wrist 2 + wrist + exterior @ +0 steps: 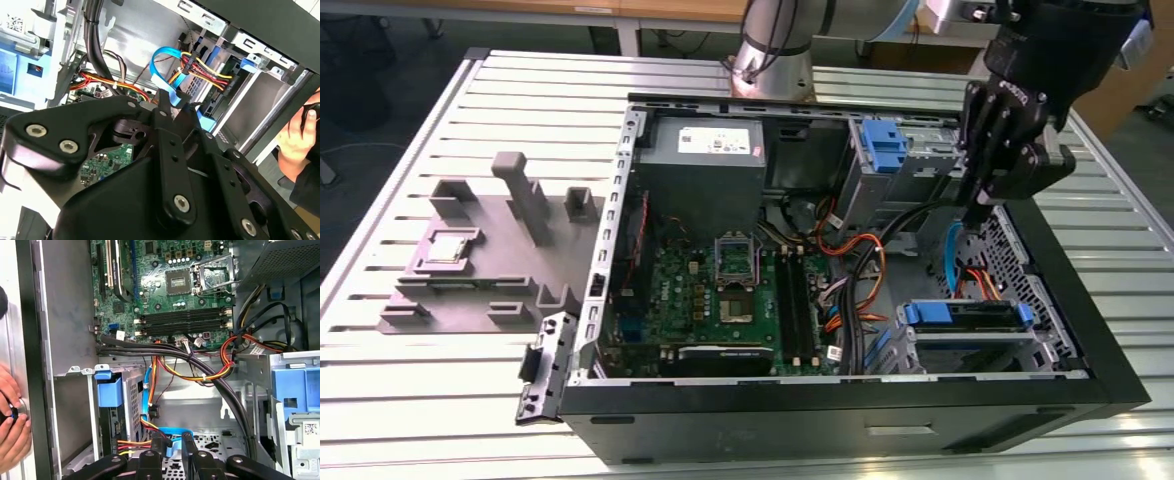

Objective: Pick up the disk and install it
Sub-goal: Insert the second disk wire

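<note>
Presently: disk (961, 316) seated in the computer case (854, 420) bay; rigid, dense, shock-sensitive; grasp by blue rails. Gripper (173, 450) jaws near-closed, empty.

White label on the power-supply box (703, 141) — print unreadable, legible text on the gripper: ROBOTIQ

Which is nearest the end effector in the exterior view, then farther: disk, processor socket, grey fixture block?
1. Disk, blue-railed, in the bay below the end effector.
2. Processor socket, mid-motherboard, toward the exterior view's left.
3. Grey fixture block, outside the case, far on the exterior view's left.
</note>
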`<act>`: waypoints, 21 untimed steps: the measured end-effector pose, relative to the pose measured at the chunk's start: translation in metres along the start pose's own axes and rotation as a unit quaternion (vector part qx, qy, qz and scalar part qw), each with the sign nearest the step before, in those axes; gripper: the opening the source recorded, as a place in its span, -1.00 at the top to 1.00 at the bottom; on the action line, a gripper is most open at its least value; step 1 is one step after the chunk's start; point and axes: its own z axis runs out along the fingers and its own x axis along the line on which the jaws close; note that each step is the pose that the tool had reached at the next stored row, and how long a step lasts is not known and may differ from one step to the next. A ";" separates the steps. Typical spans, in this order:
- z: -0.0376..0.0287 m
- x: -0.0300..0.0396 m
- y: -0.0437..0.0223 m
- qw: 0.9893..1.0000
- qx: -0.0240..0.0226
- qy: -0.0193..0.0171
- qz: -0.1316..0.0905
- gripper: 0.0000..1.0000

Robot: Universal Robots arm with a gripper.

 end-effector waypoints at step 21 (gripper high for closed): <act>0.0176 -0.0063 -0.0003 0.998 0.007 0.066 -0.001 0.68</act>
